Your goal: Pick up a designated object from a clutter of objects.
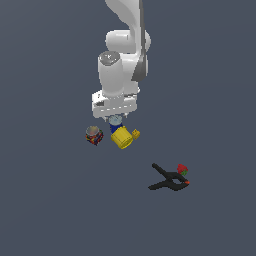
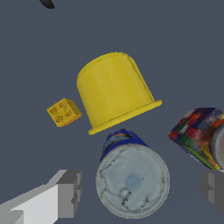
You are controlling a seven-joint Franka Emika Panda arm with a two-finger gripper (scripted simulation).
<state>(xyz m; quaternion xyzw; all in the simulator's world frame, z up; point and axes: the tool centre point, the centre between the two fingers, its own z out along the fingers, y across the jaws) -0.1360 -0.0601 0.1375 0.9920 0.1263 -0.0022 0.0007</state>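
Observation:
The designated object, a blue can (image 2: 131,179) with a silver-grey top, stands upright directly under my gripper (image 2: 141,189). My gripper is open, with one finger (image 2: 70,192) on each side of the can and a gap on both sides. In the exterior view the gripper (image 1: 116,117) hangs just above the can's top (image 1: 115,121). The rest of the clutter of objects lies close by. The yellow cup (image 2: 114,89) rests on its side against the can, and a multicoloured can (image 2: 199,131) sits near the other finger (image 2: 213,187).
A tiny yellow block (image 2: 64,112) lies beside the cup. A black spring clamp (image 1: 169,180) with a small red strawberry-like item (image 1: 182,169) next to it lies well off towards the exterior view's right. The floor is plain dark grey.

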